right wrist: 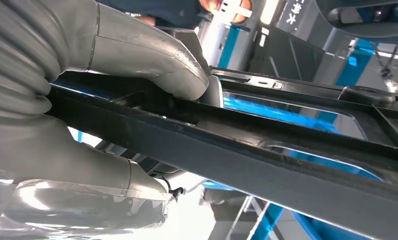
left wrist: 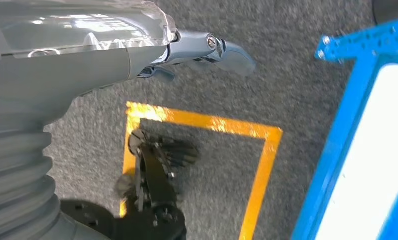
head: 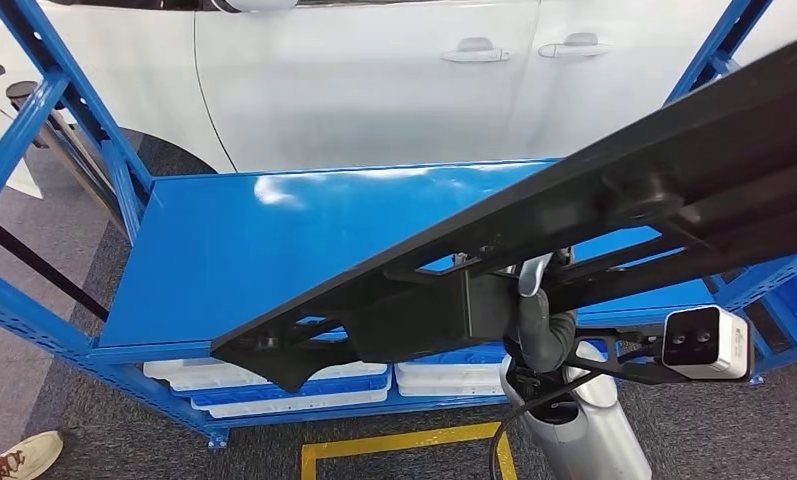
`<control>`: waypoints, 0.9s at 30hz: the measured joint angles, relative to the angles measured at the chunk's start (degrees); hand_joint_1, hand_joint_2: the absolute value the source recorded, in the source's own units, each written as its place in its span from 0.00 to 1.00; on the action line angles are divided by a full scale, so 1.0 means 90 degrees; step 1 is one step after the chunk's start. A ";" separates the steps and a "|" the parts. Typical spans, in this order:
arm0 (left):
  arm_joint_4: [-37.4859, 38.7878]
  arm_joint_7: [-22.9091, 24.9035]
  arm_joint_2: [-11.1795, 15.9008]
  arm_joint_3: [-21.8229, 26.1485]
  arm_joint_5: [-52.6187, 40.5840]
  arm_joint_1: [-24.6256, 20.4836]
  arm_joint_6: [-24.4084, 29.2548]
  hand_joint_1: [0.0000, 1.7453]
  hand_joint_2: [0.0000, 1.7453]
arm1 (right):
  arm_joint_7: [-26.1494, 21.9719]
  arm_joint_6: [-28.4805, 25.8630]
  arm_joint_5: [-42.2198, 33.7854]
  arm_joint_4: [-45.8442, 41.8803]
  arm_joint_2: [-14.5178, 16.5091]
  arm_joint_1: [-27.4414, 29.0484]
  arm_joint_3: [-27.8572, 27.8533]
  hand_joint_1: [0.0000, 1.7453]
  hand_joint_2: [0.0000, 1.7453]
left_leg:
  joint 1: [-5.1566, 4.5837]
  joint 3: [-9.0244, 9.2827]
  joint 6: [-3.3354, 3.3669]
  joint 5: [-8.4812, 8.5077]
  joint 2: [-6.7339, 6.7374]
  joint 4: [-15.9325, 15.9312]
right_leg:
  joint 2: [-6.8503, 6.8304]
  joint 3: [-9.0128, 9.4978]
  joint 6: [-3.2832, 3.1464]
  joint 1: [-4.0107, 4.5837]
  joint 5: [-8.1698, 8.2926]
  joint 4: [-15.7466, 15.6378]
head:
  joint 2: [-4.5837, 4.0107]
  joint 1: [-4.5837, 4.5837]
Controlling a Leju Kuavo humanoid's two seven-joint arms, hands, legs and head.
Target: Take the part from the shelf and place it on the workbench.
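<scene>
Long black plastic car trim part point(head: 534, 235) held aloft above the blue shelf top point(head: 264, 250), clear of its surface. Long axis diagonal: low near-left end above the shelf's near edge, high end rising far-right past the picture edge. Flat face tilted, ribbed underside with mounting tabs facing the camera. Right hand point(head: 542, 325) gripping the part from below near mid-length; in the right wrist view, thumb point(right wrist: 152, 55) pressed over one rail, fingers wrapped under. Left hand point(left wrist: 206, 50) hanging over grey carpet point(left wrist: 296, 75) and a yellow floor marking point(left wrist: 211, 122), holding nothing, fingers loosely extended and somewhat blurred. White trays point(head: 274, 385) on the lower shelf level. White car point(head: 374, 80) behind the rack. A person's shoe point(head: 19, 458) at near left.
</scene>
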 joint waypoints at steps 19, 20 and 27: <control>-0.0001 0.0288 0.0057 -0.0002 -0.0143 0.0045 0.0180 0.00 1.00 | -0.0783 0.0120 0.0541 0.0046 -0.0126 0.0719 0.0134 0.98 1.00 | 0.0015 -0.0397 -0.0403 -0.0679 -0.0020 0.1608 | -0.0053 0.0358 -0.0309 0.0016 0.1089 -0.1379 | 0.0000 -0.0002; -0.0001 0.0317 0.0083 -0.0002 -0.0157 0.0038 0.0175 0.00 1.00 | -0.0755 0.0072 0.0494 0.0034 -0.0128 0.0693 0.0123 0.98 1.00 | 0.0015 -0.0061 -0.0392 -0.0560 -0.0020 0.1206 | -0.0051 0.0279 -0.0290 0.0016 0.1136 -0.1345 | 0.0000 -0.0002; -0.0003 0.0434 0.0214 -0.0019 -0.0248 -0.0002 0.0122 0.00 1.00 | -0.0642 -0.0480 0.0244 -0.0168 -0.0222 0.0486 0.0141 0.98 1.00 | -0.0017 0.0622 -0.0110 -0.0523 -0.0013 -0.0049 | -0.0037 0.0049 -0.0049 0.0018 0.1203 -0.1171 | 0.0000 -0.0001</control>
